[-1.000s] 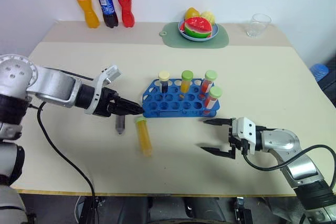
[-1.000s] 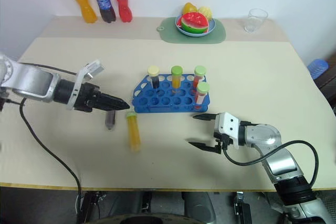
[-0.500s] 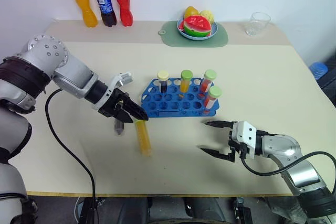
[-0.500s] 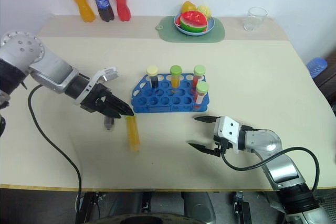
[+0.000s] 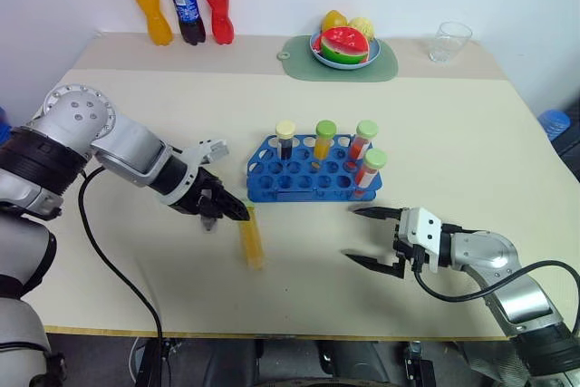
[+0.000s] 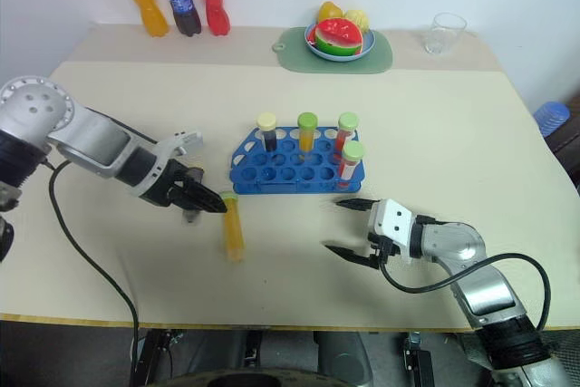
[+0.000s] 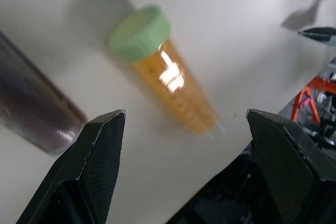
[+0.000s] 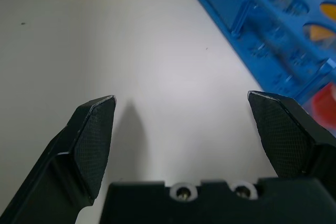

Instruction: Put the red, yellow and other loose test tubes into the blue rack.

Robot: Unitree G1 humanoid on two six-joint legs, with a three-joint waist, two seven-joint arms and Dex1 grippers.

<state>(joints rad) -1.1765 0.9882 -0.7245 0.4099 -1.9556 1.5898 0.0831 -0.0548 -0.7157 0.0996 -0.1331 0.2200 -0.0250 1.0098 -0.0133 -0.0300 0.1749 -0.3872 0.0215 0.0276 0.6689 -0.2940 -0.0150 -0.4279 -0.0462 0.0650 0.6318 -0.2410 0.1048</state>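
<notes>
Left claw [image 7: 178,129] spread above the yellow tube [image 7: 168,77]; right claw [image 5: 370,237] spread, empty

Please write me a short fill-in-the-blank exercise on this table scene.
1. The blue rack holds ____ capped tubes.
2. The orange tube lying on the table has a ____ cap.
3. Both pincers, left and right, stand ____.
4. Behind the rack, three ____ stand by the wall.

Missing words: four; green; open; bottles
</notes>
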